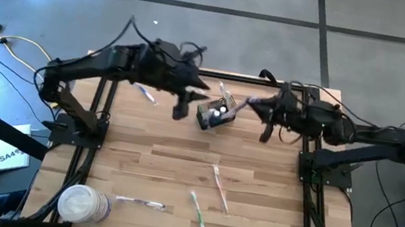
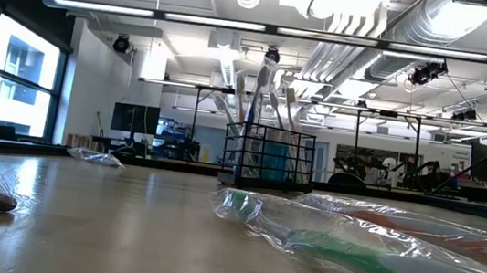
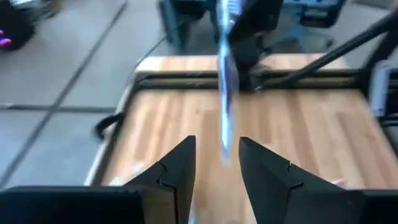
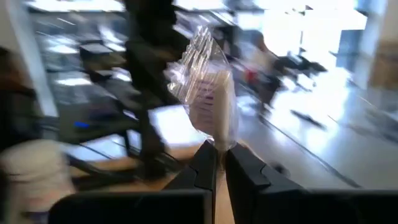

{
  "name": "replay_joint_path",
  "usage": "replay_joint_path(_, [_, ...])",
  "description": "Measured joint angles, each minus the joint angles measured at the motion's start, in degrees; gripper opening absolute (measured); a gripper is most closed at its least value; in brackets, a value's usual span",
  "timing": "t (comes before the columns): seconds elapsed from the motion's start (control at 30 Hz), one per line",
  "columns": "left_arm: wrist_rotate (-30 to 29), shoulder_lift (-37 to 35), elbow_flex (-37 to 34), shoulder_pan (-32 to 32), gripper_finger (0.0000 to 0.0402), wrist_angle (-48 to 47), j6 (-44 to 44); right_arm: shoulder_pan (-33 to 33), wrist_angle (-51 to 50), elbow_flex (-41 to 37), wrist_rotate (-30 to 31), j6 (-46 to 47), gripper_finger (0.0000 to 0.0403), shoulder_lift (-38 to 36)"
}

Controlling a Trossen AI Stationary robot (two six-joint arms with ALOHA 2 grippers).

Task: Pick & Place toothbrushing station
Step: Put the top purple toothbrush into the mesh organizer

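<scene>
The toothbrushing station, a small black wire-mesh basket (image 1: 213, 115), stands on the wooden table at the far middle. It holds several toothbrushes upright, as the low view (image 2: 269, 153) shows. My left gripper (image 1: 185, 97) is just left of the basket, part open and empty. My right gripper (image 1: 258, 106) is just right of the basket, shut on a plastic-wrapped toothbrush (image 4: 208, 93), which reaches toward the basket in the high view (image 1: 239, 107). My left gripper has nothing between its two fingers. It is clear of the table. My right gripper pinches the lower end of the wrapped toothbrush (image 4: 219, 142) between its two fingers. The brush head in its clear wrap stands out beyond the fingertips, lifted clear.
Three wrapped toothbrushes lie loose on the near half of the table (image 1: 219, 188), (image 1: 199, 214), (image 1: 139, 201). Another lies under my left arm (image 1: 145, 93). A round white tub (image 1: 83, 204) stands at the near left corner. Black rails frame the table's sides (image 1: 312, 186).
</scene>
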Motion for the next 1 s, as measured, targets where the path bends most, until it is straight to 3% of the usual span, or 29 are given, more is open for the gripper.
replay_joint_path(0.2, [-2.47, -3.26, 0.00, 1.31, 0.0123, -2.70, 0.02, -7.28, -8.46, 0.06, 6.31, 4.95, 0.0009, -1.31])
replay_joint_path(0.5, [-3.27, -4.50, -0.09, 4.25, 0.0123, -9.76, -1.55, -19.67, -8.84, 0.04, -0.11, 5.20, 0.0009, 6.70])
replay_joint_path(0.7, [-3.26, -4.41, -0.09, 6.35, 0.0123, -11.91, -2.00, -21.98, -6.80, 0.04, -4.27, 5.19, 0.0009, 12.72])
replay_joint_path(1.0, [-3.08, -4.41, -0.09, 7.02, 0.0123, -12.16, -2.02, -22.91, -4.90, 0.04, -2.90, 2.68, 0.0009, 16.25])
